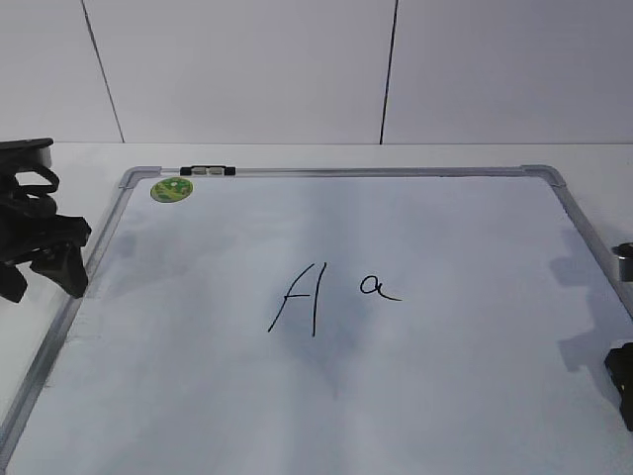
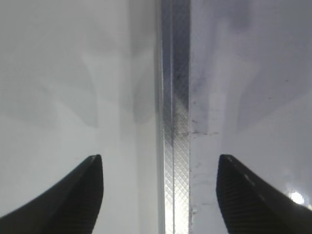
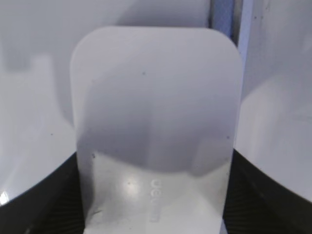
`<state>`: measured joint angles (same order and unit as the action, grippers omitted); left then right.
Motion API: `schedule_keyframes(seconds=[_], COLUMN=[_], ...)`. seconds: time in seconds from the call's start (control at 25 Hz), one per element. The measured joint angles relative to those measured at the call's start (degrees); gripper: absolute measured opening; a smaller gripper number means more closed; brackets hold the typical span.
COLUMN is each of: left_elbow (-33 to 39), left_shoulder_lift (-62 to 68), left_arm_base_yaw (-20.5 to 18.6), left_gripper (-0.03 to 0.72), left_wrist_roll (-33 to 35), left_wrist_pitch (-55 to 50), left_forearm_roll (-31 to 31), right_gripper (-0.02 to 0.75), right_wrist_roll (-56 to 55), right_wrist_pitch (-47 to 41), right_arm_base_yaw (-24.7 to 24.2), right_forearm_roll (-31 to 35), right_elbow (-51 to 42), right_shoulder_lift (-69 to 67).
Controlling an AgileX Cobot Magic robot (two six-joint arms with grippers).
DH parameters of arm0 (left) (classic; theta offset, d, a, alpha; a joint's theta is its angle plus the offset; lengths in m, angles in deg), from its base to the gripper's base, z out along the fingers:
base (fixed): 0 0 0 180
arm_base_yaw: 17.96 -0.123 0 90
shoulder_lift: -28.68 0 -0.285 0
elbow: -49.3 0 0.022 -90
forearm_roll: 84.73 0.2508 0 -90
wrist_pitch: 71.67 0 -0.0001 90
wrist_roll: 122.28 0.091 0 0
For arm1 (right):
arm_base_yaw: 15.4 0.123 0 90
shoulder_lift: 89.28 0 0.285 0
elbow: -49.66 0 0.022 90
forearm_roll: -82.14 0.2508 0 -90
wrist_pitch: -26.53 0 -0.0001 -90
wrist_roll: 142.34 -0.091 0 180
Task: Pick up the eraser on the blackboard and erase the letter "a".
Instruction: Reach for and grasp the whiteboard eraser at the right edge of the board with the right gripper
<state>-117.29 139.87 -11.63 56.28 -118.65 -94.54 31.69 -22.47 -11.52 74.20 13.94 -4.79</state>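
The blackboard [image 1: 455, 396] is a white dry-erase board with a silver frame, lying flat. The small cursive letter "a" [image 1: 376, 288] is written just right of its middle. The eraser [image 3: 156, 97], a white rounded block with a faint grey logo, shows only in the right wrist view. It sits between my right gripper's [image 3: 156, 163] jaws, which press its two sides. That gripper [image 1: 621, 381] is at the board's right edge. My left gripper [image 1: 45, 267] is open and empty, straddling the board's left frame rail [image 2: 175, 97].
A larger capital "A" [image 1: 300, 297] is written left of the small "a". A round green magnet [image 1: 171, 189] sits in the board's far left corner. A small black and grey clip [image 1: 208, 170] lies on the far frame rail. A white wall stands behind.
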Motion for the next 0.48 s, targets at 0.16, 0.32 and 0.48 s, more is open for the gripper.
schedule_keyframes(seconds=[0.16, 0.32, 0.48], left_elbow=[0.0, 0.0, 0.0], left_shoulder_lift=[0.0, 0.0, 0.0], left_arm_base_yaw=[0.0, 0.0, 0.0], left_gripper=[0.536, 0.488, 0.441], left_wrist_roll=[0.0, 0.0, 0.0], left_wrist_pitch=[-0.3, -0.4, -0.4], left_forearm_roll=[0.0, 0.0, 0.0], right_gripper=[0.536, 0.535, 0.535], right_wrist_roll=[0.0, 0.0, 0.0], right_wrist_pitch=[-0.1, -0.1, -0.1], right_arm_base_yaw=[0.0, 0.0, 0.0], right_forearm_roll=[0.0, 0.0, 0.0], right_elbow=[0.0, 0.0, 0.0], right_shoulder_lift=[0.0, 0.0, 0.0])
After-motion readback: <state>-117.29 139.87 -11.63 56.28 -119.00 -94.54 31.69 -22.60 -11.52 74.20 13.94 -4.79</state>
